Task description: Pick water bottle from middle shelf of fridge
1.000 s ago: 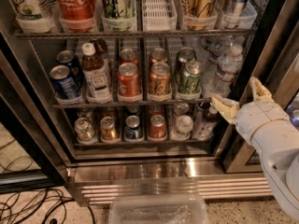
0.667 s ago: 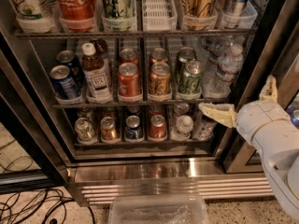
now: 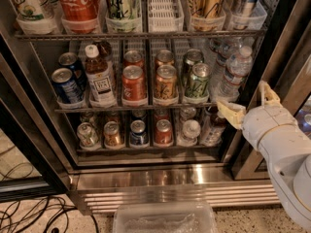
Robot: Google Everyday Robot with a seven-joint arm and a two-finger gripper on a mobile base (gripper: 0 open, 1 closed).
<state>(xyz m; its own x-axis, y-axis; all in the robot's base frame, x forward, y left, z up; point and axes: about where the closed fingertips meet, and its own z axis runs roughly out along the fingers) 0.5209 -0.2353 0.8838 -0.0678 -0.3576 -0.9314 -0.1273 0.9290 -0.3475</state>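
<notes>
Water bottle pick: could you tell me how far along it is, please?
Done: the fridge stands open, with the gripper at the right end of the middle shelf. In hand: nothing; the gripper is open and empty. Left: close on the water bottle, untouched in the rightmost lane, and lift it out.

The cream-white end effector, fingers spread, is hovering just right of the grey wire middle shelf in the black-framed, steel-based fridge, where the clear ribbed, white-capped water bottle is standing beside a green can, an orange can, a red can and a blue can.
</notes>
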